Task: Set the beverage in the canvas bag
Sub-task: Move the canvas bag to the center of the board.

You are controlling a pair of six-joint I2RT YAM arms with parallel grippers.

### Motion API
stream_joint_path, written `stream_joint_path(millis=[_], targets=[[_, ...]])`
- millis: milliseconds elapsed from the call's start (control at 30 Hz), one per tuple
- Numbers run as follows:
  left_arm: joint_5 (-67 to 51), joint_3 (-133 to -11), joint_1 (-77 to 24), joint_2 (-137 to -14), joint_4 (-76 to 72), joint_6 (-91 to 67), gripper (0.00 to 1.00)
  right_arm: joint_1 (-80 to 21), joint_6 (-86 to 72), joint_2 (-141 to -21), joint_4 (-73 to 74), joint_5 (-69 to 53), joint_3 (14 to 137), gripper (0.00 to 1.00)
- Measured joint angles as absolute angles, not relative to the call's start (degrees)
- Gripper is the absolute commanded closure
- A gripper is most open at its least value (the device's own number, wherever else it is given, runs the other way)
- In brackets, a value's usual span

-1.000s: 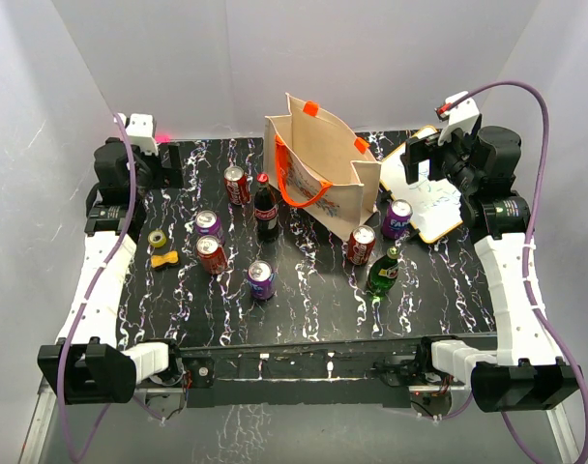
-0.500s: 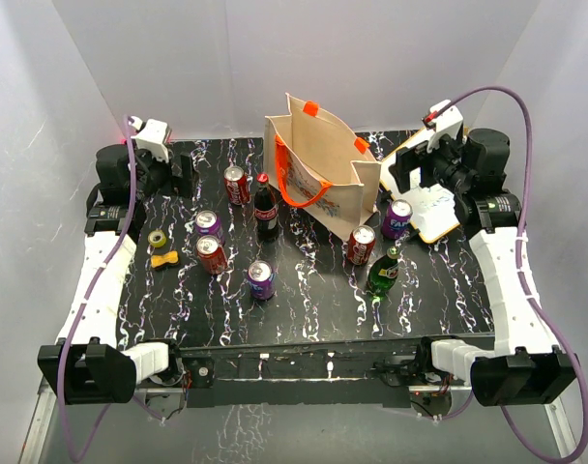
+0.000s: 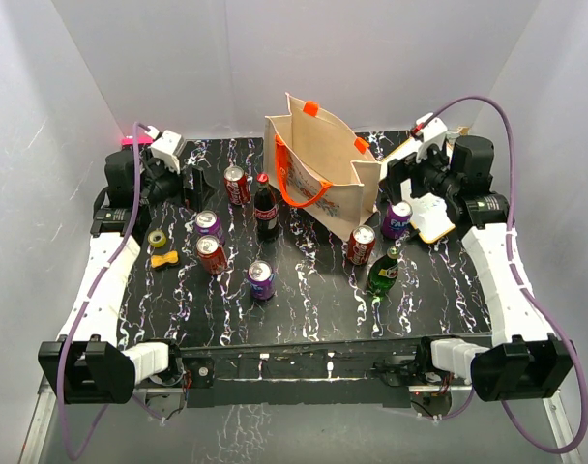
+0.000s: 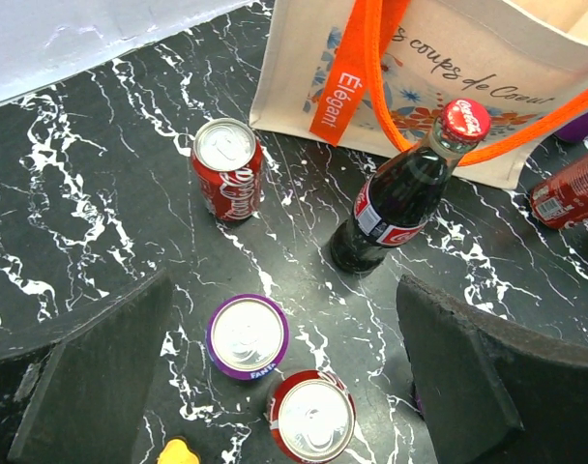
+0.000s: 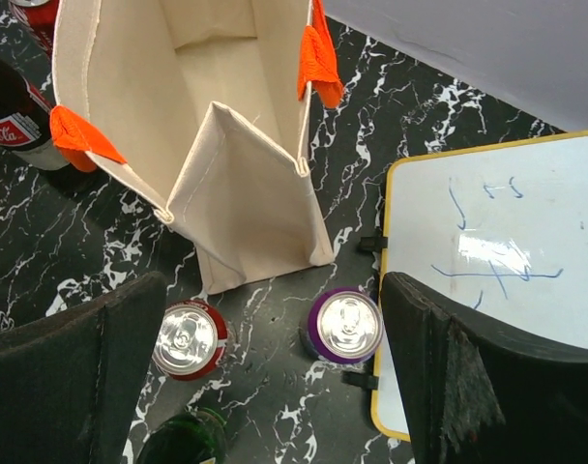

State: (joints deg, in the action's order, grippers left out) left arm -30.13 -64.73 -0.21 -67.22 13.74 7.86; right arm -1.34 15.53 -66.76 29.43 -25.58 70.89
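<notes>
From above, the canvas bag [image 3: 344,201] stands upright with its mouth open at the far middle of the black marble table [image 3: 304,309], between the two arms. The left claw [image 3: 188,182] hangs at the far left, spread wide and holding nothing. The bag lies to its right, with a red Coca-Cola can [image 3: 236,184] and a Coca-Cola bottle [image 3: 266,208] standing in between. The right claw [image 3: 396,176] hangs just beside the bag's right end, near a yellow-framed whiteboard [image 3: 437,217]. A purple can [image 3: 397,219] and a red can [image 3: 360,245] stand near the bag's near right corner, with a green bottle [image 3: 383,273] closer to the arm bases.

The left wrist view has the bag's printed side at the upper right, ahead of the claw and well beyond its fingertips. The Coca-Cola bottle stands just in front of the bag and the Coca-Cola can to the bottle's left. Between the spread fingers [image 4: 101,377], a Fanta can [image 4: 248,335] and a second red can [image 4: 311,416] stand on the table, apart from both fingers.

The right wrist view looks down into the bag's mouth, where the beige interior shows. The bag lies ahead and left of the claw's centre. The red can and the purple can stand between the wide-spread fingers [image 5: 478,387], just off the bag's near end. Neither can touches a finger. The whiteboard lies to the right.
</notes>
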Motion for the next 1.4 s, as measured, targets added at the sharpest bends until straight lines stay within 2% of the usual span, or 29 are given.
stream_joint_path(millis=[267,500,867,967,1133,1200,1333,1400], targets=[[-31.2,-63.6,-0.6,-67.3,13.8,7.6,0.03,-6.8,14.2,-73.2,28.1,-25.7,71.7,0.08],[-31.4,-63.6,-0.6,-67.4,13.7,7.7,0.03,-16.3,21.6,-76.8,29.4,-25.2,75.5,0.13],[-31.4,-63.6,-0.8,-68.8,13.7,7.7,0.03,-26.7,30.6,-81.3,31.5,-17.9,82.1,0.17],[-31.4,-63.6,-0.8,-69.0,13.7,7.7,0.03,-28.9,31.8,-84.1,31.5,-15.5,83.1,0.22],[-31.4,-63.6,-0.9,-69.0,13.7,7.9,0.03,-31.3,32.9,-89.7,31.5,-11.6,84.2,0.43],[-31.4,-63.6,-0.9,-69.0,13.8,7.9,0.03,-31.9,33.0,-91.6,31.7,-10.2,84.4,0.54],[-31.4,-63.6,-0.9,-69.3,13.7,7.9,0.03,-32.9,32.0,-93.5,32.1,-8.1,85.0,0.85],[-31.4,-63.6,-0.9,-69.5,13.7,8.0,0.03,-33.7,30.5,-93.5,32.4,-7.1,85.3,0.90]])
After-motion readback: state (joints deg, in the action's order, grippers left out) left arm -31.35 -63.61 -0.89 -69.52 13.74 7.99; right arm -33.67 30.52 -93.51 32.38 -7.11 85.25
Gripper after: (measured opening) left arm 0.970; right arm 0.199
